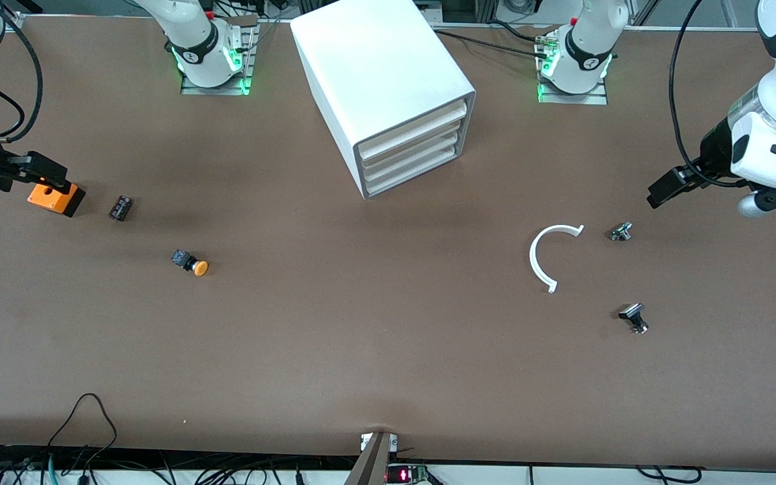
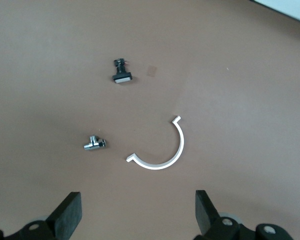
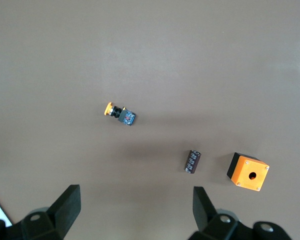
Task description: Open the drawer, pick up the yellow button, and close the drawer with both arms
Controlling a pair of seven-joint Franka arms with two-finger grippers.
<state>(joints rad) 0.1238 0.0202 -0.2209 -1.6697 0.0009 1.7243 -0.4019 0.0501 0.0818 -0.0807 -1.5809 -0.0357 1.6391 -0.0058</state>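
The white cabinet [image 1: 381, 67] stands at the table's back middle with all three drawers pushed in; the uppermost drawer [image 1: 411, 131] is shut. The button [image 1: 192, 263], orange cap on a black body, lies on its side on the bare table toward the right arm's end; it also shows in the right wrist view [image 3: 119, 113]. My right gripper [image 1: 48, 176] [image 3: 137, 202] is open and empty, over the orange box. My left gripper [image 1: 664, 192] [image 2: 138, 207] is open and empty, over the table at the left arm's end.
An orange box with a hole [image 1: 54, 197] [image 3: 248, 172] and a small black part [image 1: 120, 207] [image 3: 192, 162] lie near the button. A white C-shaped ring [image 1: 532, 256] [image 2: 181, 145], a silver part [image 1: 621, 232] [image 2: 94, 143] and a black part [image 1: 634, 316] [image 2: 122, 72] lie toward the left arm's end.
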